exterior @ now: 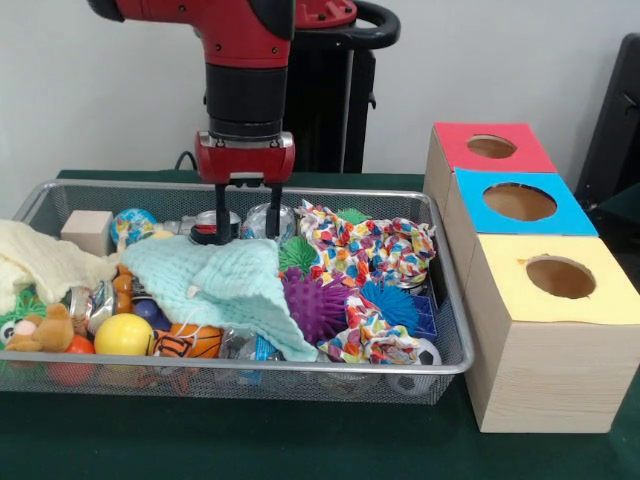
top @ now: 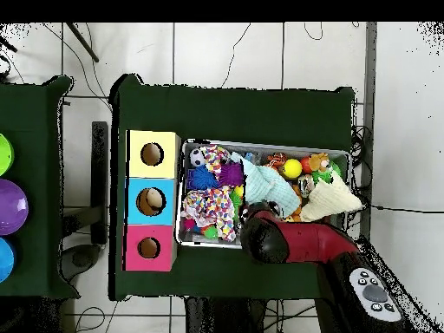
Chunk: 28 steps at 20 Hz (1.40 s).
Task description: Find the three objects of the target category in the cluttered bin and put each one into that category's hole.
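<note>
Fingers (exterior: 232, 212) of my one gripper (exterior: 246, 212) hung open and held nothing, low over the far side of the bin (exterior: 250, 365). Between and behind my two fingers sat shiny silver things, but I could not tell if they were cans or bottles. One clear bottle with a blue label (exterior: 256, 348) lay at the near wall, half under the mint cloth (exterior: 225, 282). I counted three cloths, several spiky balls, purple (exterior: 313, 304), blue and green (exterior: 390, 303), and one yellow ball (exterior: 124, 335). Three boxes stood beside the bin, and the blue-topped hole (exterior: 519, 202) was in the middle one.
</note>
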Each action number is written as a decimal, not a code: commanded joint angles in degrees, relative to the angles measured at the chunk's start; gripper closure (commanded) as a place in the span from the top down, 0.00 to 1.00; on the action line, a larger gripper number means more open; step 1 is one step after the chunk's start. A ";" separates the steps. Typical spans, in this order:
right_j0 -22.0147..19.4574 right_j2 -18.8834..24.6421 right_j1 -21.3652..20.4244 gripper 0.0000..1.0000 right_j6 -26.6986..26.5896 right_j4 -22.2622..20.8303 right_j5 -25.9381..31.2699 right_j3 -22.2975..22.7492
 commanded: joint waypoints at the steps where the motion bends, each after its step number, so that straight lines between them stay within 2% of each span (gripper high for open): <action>1: 3.26 -4.67 3.12 1.00 11.59 -1.65 -7.25 5.30; 7: 5.43 -6.43 -0.21 1.00 11.91 0.93 -7.17 9.01; 16: 6.87 -7.33 -1.64 1.00 12.15 2.65 -7.47 10.66; 23: 7.21 -9.54 4.53 1.00 12.73 1.71 -14.75 9.53; 28: 6.93 -9.09 5.71 1.00 11.70 2.27 -15.05 8.30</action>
